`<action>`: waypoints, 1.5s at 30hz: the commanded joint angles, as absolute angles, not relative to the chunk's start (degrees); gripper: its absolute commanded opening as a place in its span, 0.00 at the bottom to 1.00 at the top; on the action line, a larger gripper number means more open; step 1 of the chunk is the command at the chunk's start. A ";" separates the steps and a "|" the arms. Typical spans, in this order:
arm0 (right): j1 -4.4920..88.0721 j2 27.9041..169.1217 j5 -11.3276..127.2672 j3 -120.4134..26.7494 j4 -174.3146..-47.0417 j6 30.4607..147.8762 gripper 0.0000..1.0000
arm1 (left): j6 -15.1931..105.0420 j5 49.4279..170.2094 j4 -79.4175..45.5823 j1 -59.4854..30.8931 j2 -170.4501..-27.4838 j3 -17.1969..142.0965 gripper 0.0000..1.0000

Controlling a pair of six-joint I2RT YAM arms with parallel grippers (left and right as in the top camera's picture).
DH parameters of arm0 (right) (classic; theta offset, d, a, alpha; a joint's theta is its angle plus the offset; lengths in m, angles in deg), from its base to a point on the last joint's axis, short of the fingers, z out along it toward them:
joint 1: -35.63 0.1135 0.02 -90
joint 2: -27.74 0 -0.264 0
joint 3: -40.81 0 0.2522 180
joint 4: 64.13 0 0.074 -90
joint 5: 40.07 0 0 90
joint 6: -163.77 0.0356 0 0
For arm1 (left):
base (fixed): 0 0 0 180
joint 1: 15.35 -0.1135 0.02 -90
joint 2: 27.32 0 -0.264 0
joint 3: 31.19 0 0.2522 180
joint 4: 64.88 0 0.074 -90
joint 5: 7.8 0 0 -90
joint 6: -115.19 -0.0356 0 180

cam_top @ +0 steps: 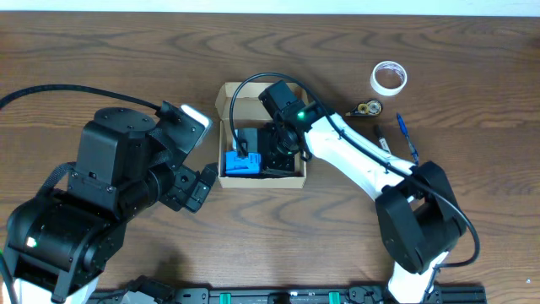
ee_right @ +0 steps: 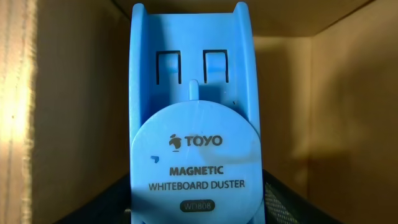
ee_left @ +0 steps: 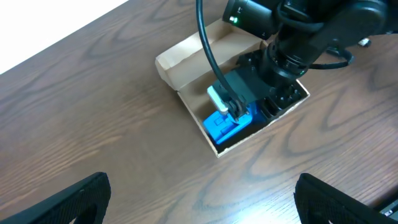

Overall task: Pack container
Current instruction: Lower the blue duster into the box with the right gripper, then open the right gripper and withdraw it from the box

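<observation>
My left gripper (cam_top: pixel 201 187) sits at about 8 o'clock of the container (cam_top: pixel 226 100), jaws spread wide, holding nothing, just off the box's left wall. Container lies mid-table, flap lid folded back toward 12 o'clock. Inside, a blue whiteboard duster (cam_top: pixel 241 164) rests against the near-left corner. My right gripper (cam_top: pixel 283 150) reaches down into the box from 3 o'clock; its jaws are part open. Bare wood left of the box. Tape roll (cam_top: pixel 389 78) and pens (cam_top: pixel 407 135) lie at 2 o'clock.

The surface (cam_top: pixel 126 51) is dark grained wood, slightly shiny. The box (cam_top: pixel 226 97) is matt brown cardboard. The duster (ee_right: pixel 193 124) is smooth blue plastic.
</observation>
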State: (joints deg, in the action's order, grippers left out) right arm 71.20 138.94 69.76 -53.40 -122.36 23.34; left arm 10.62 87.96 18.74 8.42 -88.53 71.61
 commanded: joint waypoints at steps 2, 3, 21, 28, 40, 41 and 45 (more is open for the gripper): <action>70.89 140.51 71.60 -53.18 -122.23 22.31 0.58 | 11.43 87.57 18.79 8.25 -88.55 72.37 0.95; 70.89 140.80 71.62 -53.18 -122.21 22.31 0.58 | 11.43 87.57 18.79 8.25 -88.55 72.37 0.95; 70.78 140.47 71.53 -53.71 -122.05 27.44 0.76 | 11.43 87.57 18.79 8.25 -88.55 72.37 0.95; 70.56 136.38 71.18 -55.06 -123.21 29.37 0.79 | 11.43 87.57 18.79 8.25 -88.55 72.37 0.95; 65.87 124.91 70.85 -55.19 -125.68 38.29 0.88 | 11.43 87.57 18.79 8.25 -88.55 72.37 0.95; 65.34 124.10 70.31 -55.19 -125.95 39.58 0.89 | 11.43 87.57 18.79 8.25 -88.55 72.37 0.95; 63.20 120.66 65.96 -55.19 -127.39 45.89 0.91 | 11.43 87.57 18.79 8.25 -88.55 72.37 0.95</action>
State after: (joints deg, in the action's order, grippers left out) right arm 64.55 123.24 68.95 -53.90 -126.73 39.47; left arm 10.62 87.96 18.74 8.42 -88.53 71.61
